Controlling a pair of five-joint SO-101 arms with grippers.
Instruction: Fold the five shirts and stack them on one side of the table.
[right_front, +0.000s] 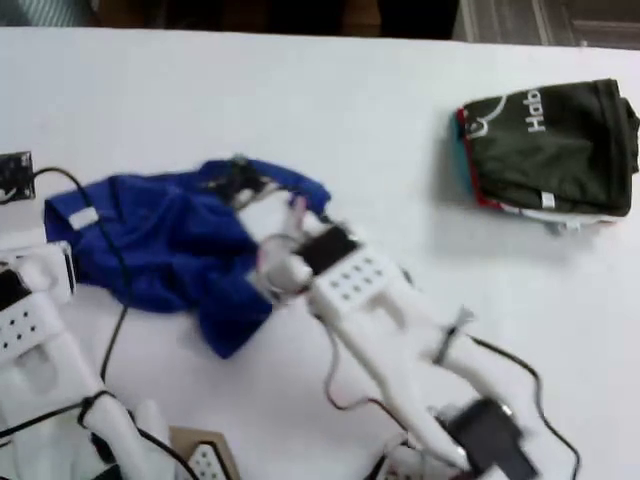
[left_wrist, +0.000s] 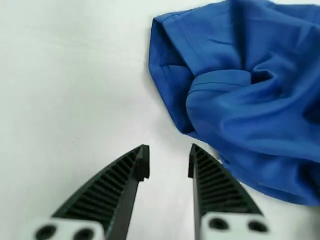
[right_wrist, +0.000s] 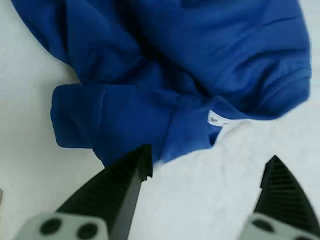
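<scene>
A crumpled blue shirt (right_front: 170, 245) lies on the white table (right_front: 330, 110), left of centre. My right arm comes in from the front right, and its gripper (right_front: 245, 190) hangs over the shirt's right-hand edge. In the right wrist view that gripper (right_wrist: 210, 157) is wide open and holds nothing, with the blue shirt (right_wrist: 165, 75) and its white label (right_wrist: 216, 119) just beyond the fingertips. My left gripper (left_wrist: 168, 152) is open with a narrow gap above bare table, beside the blue shirt's (left_wrist: 240, 95) hem. A stack of folded shirts (right_front: 550, 150), dark green on top, sits at the far right.
The left arm's white body (right_front: 35, 300) stands at the front left with black cables (right_front: 110, 340) trailing across the table. A small black part of the left gripper shows at the left edge. Bare table lies between the blue shirt and the stack.
</scene>
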